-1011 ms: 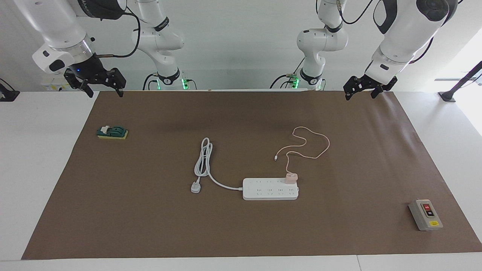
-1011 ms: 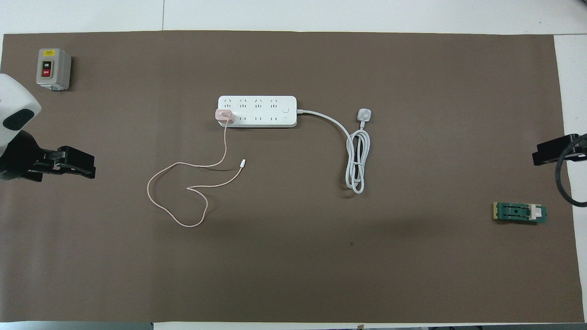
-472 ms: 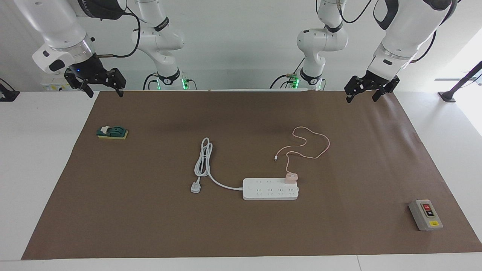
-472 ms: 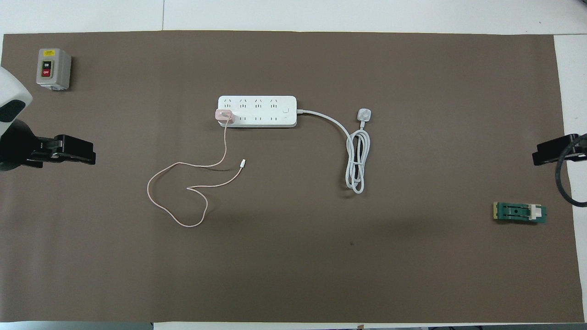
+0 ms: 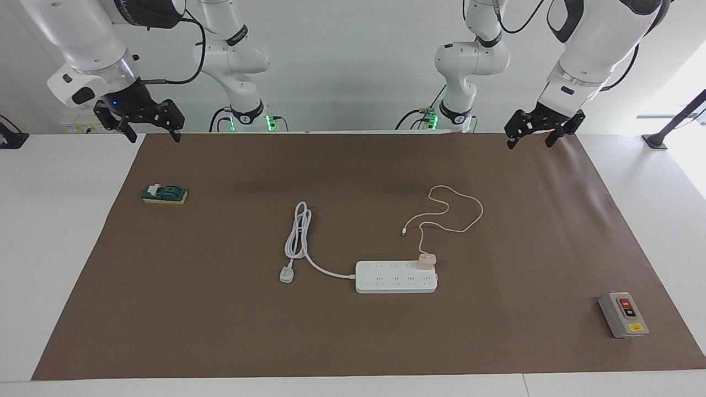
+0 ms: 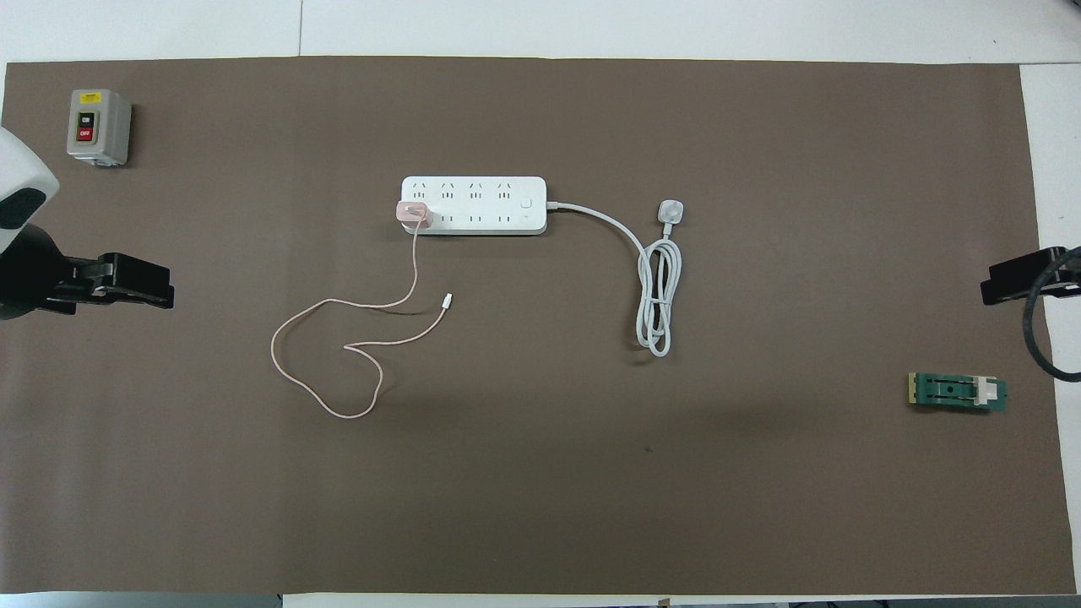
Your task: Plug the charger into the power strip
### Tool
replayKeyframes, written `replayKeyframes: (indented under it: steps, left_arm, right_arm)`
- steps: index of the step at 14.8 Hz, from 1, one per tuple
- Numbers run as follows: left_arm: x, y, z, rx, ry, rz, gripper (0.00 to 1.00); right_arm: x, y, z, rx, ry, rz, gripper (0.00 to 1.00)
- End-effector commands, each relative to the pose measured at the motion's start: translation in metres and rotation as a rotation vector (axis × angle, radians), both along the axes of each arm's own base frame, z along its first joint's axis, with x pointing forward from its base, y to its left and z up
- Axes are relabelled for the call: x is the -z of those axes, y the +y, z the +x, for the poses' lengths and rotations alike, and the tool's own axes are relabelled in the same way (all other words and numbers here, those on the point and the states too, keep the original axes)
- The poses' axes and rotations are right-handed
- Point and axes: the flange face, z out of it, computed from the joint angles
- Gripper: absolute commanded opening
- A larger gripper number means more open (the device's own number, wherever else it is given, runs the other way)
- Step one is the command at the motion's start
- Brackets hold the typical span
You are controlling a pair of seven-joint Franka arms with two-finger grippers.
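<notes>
Left hand [image 5: 534,131] and right hand [image 5: 148,122] hang spread wide, empty, above the table's [image 5: 44,231] two ends. The power strip [image 5: 396,277] lies mid-table, long axis end to end; the charger [image 5: 426,260] seemingly sits plugged at its left-arm end, cable running toward the robots.

Smooth white plastic power strip [image 5: 396,277] on matt brown paper-like mat [image 5: 220,309].

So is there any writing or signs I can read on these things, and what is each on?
"ON": black button of the grey switch box, only just legible.
"OFF": its red button, only just legible.
Yellow label on the same box: too small to read.
Power strip: only socket holes and a button, no words.
Green board: no readable marks.
</notes>
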Motion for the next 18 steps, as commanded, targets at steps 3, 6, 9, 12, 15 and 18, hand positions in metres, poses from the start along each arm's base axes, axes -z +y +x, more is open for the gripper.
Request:
replayKeyframes:
  steps: [3, 6, 9, 12, 15, 18]
  left_arm:
    - [-0.0059, 0.0035, -0.0080, 0.019, 0.014, 0.031, 1.00]
    - [-0.0067, 0.0034, -0.0078, 0.021, 0.011, 0.031, 1.00]
    - [-0.0073, 0.0035, -0.0079, 0.021, 0.011, 0.031, 1.00]
    - [-0.0107, 0.0032, -0.0085, 0.022, 0.007, 0.027, 1.00]
    - [-0.0121, 0.0035, -0.0113, 0.023, 0.027, 0.029, 1.00]
    - [-0.0136, 0.0034, -0.0128, 0.023, 0.032, 0.027, 1.00]
  right_arm:
    - [-0.0019, 0.0040, -0.0055, 0.011, -0.012, 0.013, 1.00]
    - [-0.0019, 0.0040, -0.0055, 0.011, -0.012, 0.013, 1.00]
    - [-0.0019, 0.0040, -0.0055, 0.011, -0.012, 0.013, 1.00]
    - [-0.0019, 0.0040, -0.0055, 0.011, -0.012, 0.013, 1.00]
    - [-0.0019, 0.0040, -0.0055, 0.011, -0.012, 0.013, 1.00]
    - [-0.0019, 0.0048, -0.0054, 0.010, -0.012, 0.013, 1.00]
